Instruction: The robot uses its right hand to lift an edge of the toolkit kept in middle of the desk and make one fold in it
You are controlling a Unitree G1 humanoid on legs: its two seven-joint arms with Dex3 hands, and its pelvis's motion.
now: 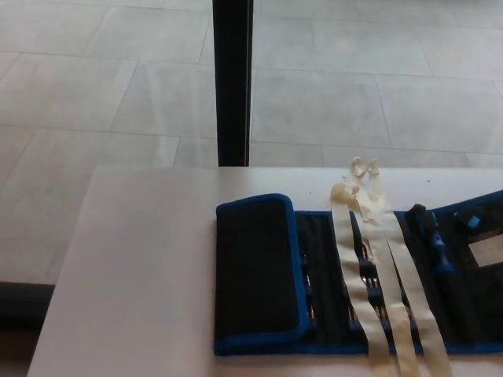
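Grey floor tiles [94, 86] fill the top of the view, and a black post [233, 78] stands up behind the far edge of the white desk [134, 267]. On the desk lies the toolkit [330, 275], a black cloth roll with a blue border. It sits toward the near right part of the desk and runs off the right edge of the view. Its left end is folded over into a flat flap [255, 267]. Small tools [365, 283] sit in pockets in the open part. Three pale straps [393, 275] lie across it, curling near the far edge. Neither robot hand shows, so I cannot tell if they are open or closed.
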